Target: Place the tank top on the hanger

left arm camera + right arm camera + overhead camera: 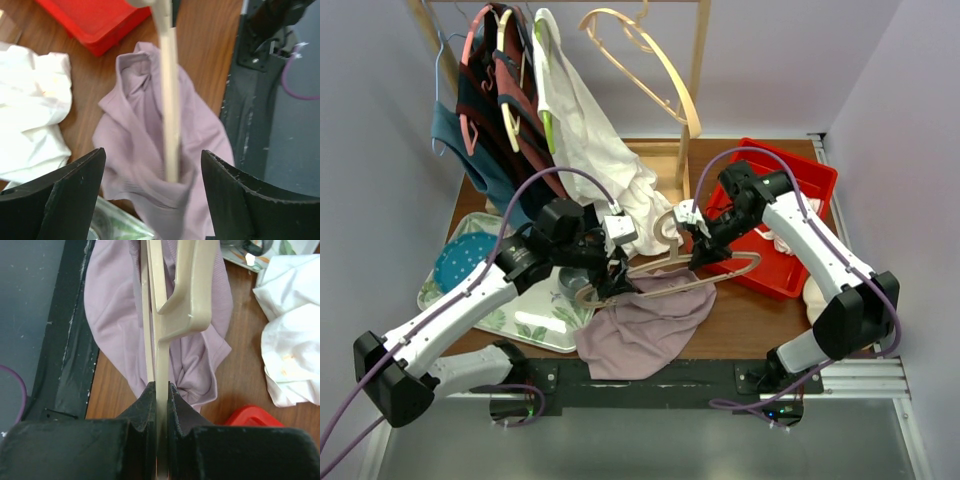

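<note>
The mauve tank top (645, 325) lies bunched on the table's near edge. Above it the pale wooden hanger (692, 272) is held level. My right gripper (705, 250) is shut on it just right of the hook, and in the right wrist view the jaws (161, 390) pinch the hanger (185, 290) edge-on over the tank top (115, 315). My left gripper (152, 192) is open at the hanger's left end. The hanger arm (170, 100) runs down into a fold of the tank top (132, 145) between the spread fingers (75, 195), which touch neither.
A red bin (790, 190) sits at the right. A white shirt (595, 140) hangs from the back rack, its hem crumpled on the table (30, 115). A floral tray (535, 325) with a blue plate (465, 260) lies at the left. Dark garments (490, 110) hang at the back left.
</note>
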